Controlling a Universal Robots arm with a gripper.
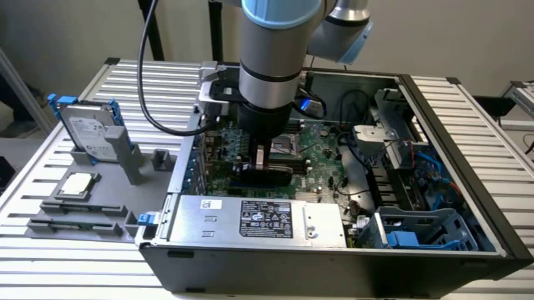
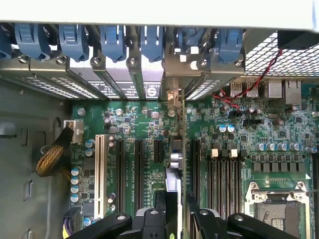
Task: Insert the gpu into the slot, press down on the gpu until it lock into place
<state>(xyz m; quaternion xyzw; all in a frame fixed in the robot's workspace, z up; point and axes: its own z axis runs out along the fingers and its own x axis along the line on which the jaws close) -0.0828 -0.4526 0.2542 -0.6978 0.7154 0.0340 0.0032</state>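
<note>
Fingers (image 2: 159, 209) of the black gripper (image 2: 177, 201) were closed to a narrow gap on the thin black rectangular gpu (image 2: 175, 172). The card stood on edge on the green motherboard (image 2: 134, 124), along a long black expansion slot, with one end near the blue plastic retaining clips (image 2: 113, 42). Whether it was fully seated could not be told. In the exterior view it sat mid-frame inside the open black computer case (image 1: 467, 250), above the grey labelled power-supply box (image 1: 259, 219).

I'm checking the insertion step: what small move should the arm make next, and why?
Probably a short straight press down: the pincer grips the gpu upright on edge over the motherboard, parallel to the neighbouring slots, bracket beside the rear slot covers.
</note>
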